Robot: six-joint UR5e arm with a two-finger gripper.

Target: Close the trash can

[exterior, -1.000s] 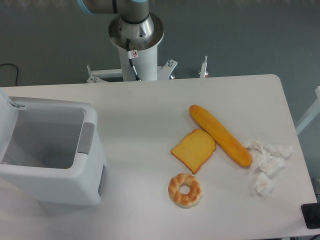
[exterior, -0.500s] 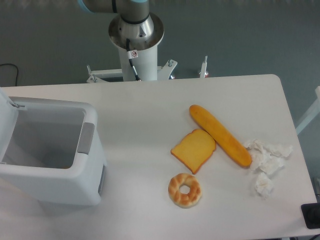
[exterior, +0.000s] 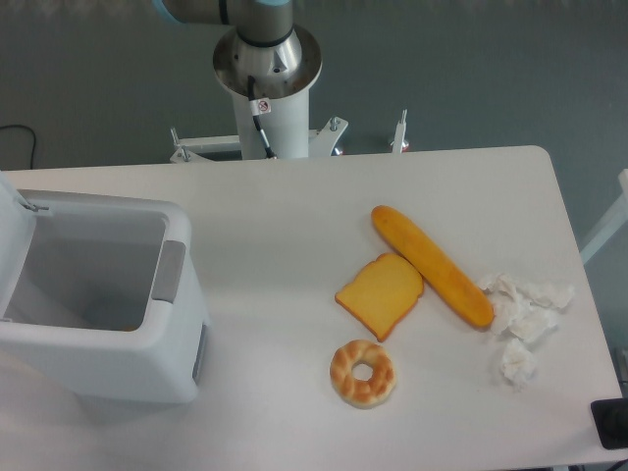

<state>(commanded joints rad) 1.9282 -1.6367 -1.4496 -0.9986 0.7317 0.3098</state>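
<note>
Nothing on the worktop (exterior: 285,245) has shifted since the earlier pictures; bin, bread and paper all lie as they did. Only the robot's base column (exterior: 267,74) shows, standing past the far edge of the worktop, with part of the arm running out of the top of the picture. The gripper is out of view, so how its fingers stand cannot be told.

On the right half lies a long baguette (exterior: 432,265), slanting from the middle toward the right edge. A slice of toast (exterior: 381,294) lies against its near-left side, touching it. A ring-shaped bun (exterior: 363,373) sits just beside the toast, nearer the front edge and apart from it. Crumpled white paper (exterior: 520,319) lies by the right edge, just beside the baguette's lower end. All of these are well apart from the bin.

The trash can (exterior: 98,353) stands at the left edge. It is white and boxy with rounded corners, and its mouth is open. Its lid (exterior: 15,245) stands raised at the left side, partly cut off by the picture's edge. A grey strip (exterior: 170,270) runs along the right rim.
</note>
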